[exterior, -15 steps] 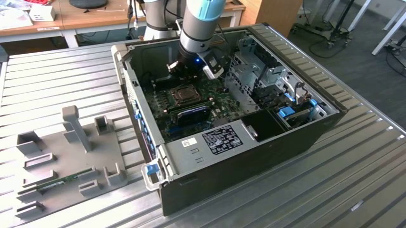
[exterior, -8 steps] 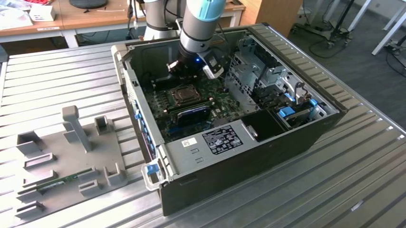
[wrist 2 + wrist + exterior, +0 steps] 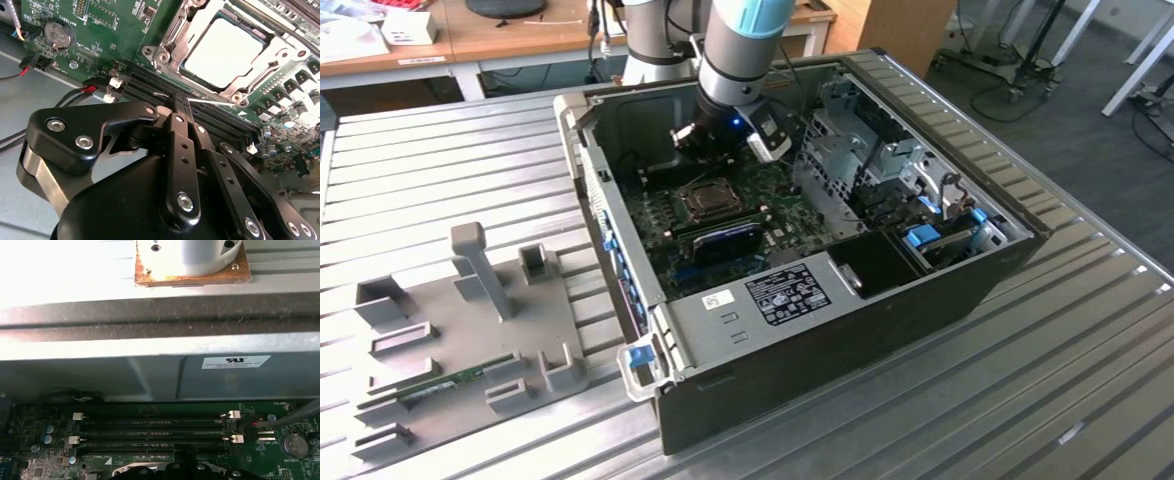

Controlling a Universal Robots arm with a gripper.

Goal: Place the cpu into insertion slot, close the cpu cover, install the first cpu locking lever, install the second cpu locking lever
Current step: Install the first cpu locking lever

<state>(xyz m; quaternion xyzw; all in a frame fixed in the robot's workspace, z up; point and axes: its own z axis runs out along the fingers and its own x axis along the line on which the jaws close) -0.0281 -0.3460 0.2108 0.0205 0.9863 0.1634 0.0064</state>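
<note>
Cpu [image 3: 222,52] sits in insertion slot [image 3: 154,53] under cpu cover [image 3: 192,22]; hand [image 3: 177,100] closed, seemingly empty.

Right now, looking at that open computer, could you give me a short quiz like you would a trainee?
1. True or false: the silvery chip sits on the green board, inside a metal frame.
2. The tool has its tip nearest: A) the long black memory slots, B) the round battery, C) the blue drive latch.
3. What colour is the rack lying on the table beside the case, on the exterior view's left?
Key: 1 true; 2 A; 3 grey.
</note>
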